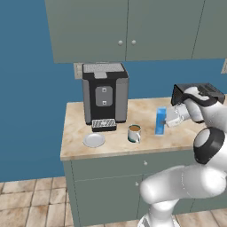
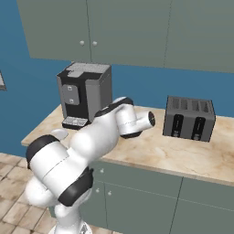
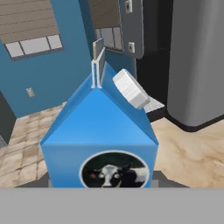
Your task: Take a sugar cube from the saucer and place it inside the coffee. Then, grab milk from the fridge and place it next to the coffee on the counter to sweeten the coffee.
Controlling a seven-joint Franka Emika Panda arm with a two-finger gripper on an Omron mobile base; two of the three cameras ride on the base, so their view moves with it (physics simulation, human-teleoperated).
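One mug of coffee (image 1: 134, 132) sits beside the milk (image 1: 160, 120), pinched by the hand (image 1: 167, 119).

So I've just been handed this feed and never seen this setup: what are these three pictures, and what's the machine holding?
It's one white robot arm on a driving base, facing a kitchen counter. Two pictures come from cameras behind it, left and right; the third looks out from its hand. The hand is closed on the milk, a blue carton held upright just right of the coffee; whether it touches the counter is unclear. Left of the mug lies the saucer, behind them a coffee machine, and further right a toaster.
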